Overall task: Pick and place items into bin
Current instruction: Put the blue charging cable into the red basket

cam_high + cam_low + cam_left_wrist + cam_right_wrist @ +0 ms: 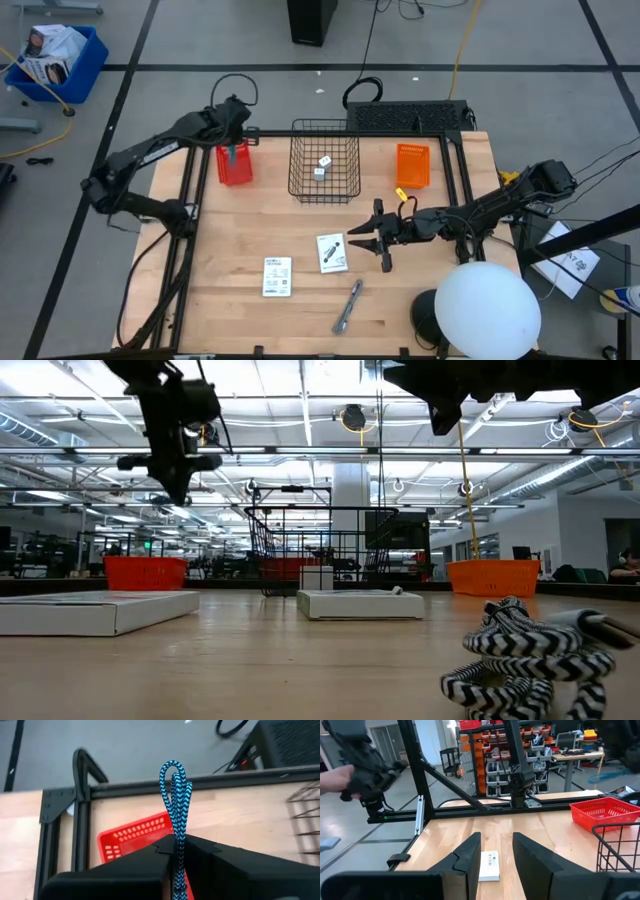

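My left gripper [235,135] [176,842] hangs above the red bin [234,166] [131,840], shut on a teal braided cord [175,790]. My right gripper [368,238] [496,845] is open, well above the table, its fingers pointing at a white printed packet [332,252] [489,866] without touching it. A second packet [277,276] [95,610] lies flat nearer the table's front. A grey stick-like bundle [347,306] shows in the low view as a black-and-white braided cord [530,660]. Two white cubes [322,166] sit in the wire basket [325,190]. My left gripper pinches the teal cord between its two fingers, just behind the folded loop end [176,827]. The loop sticks out past the fingertips, toward the red bin. The cord is lifted clear of the table. The rest of it is hidden behind the fingers.
An orange bin [412,165] stands right of the wire basket. A black frame [190,200] runs along the table's left and far sides. A white dome [487,310] sits at the near right corner. Bare wood lies between the packets and the bins.
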Available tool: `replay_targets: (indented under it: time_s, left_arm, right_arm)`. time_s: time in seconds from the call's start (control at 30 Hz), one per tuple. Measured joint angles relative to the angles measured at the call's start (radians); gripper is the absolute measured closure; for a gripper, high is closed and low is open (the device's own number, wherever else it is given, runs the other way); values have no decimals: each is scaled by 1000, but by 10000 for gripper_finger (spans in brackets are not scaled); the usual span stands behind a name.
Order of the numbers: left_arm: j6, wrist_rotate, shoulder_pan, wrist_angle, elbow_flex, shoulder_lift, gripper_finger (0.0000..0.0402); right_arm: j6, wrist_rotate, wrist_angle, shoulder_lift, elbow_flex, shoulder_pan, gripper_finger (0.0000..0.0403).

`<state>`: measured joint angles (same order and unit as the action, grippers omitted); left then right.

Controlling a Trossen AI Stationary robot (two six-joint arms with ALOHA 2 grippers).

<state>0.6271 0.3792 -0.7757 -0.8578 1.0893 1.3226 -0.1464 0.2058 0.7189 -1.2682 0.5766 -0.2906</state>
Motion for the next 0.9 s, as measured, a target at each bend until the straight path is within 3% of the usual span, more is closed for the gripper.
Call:
replay_targets:
  time_s: [0.17, 0.37, 0.47, 0.6, 0.73, 0.9]
  left_arm:
    - [21, -21, -41, -29, 0, 66, 393]
    - [41, -62, -66, -29, -21, 102, 370]
    - [66, -68, -76, -23, -73, 111, 380]
    - [71, -77, -91, 67, -155, 109, 390]
    - [52, -173, -95, 167, -217, 109, 368]
    - [52, -161, -96, 177, -246, 109, 376]
  right_arm:
    - [-10, 0, 3, 0, 0, -11, 298]
    - [-11, 0, 3, 0, 0, -20, 298]
    - [-15, 0, 3, 0, 0, -20, 298]
    - [-25, 0, 3, 0, 0, -20, 298]
    - [-23, 0, 12, 0, 0, -20, 298]
    - [-22, 1, 17, 0, 0, -20, 298]
